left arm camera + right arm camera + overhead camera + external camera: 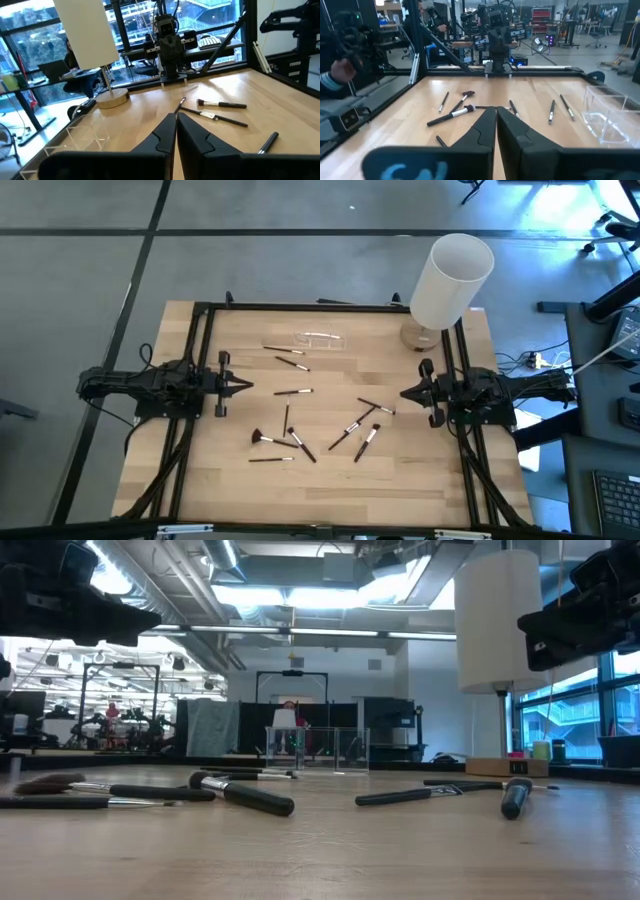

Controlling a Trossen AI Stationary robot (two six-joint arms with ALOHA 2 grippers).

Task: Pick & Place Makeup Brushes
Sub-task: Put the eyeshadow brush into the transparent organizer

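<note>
Dark-handled makeup brushes [300,442] scattered flat across table middle; one fan-shaped

No readable text, label, brand or number anywhere. Light blue marking on the dark right wrist housing [415,170], just behind the gripper fingers, is too blurred to make out.

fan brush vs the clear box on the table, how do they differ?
The fan brush is dark and opaque with a flared tip; the clear box is transparent. The fan brush lies flat in the near-left cluster of brushes; the clear box stands at the far side, near the middle. Both rest on the table, untouched by either hand.
</note>
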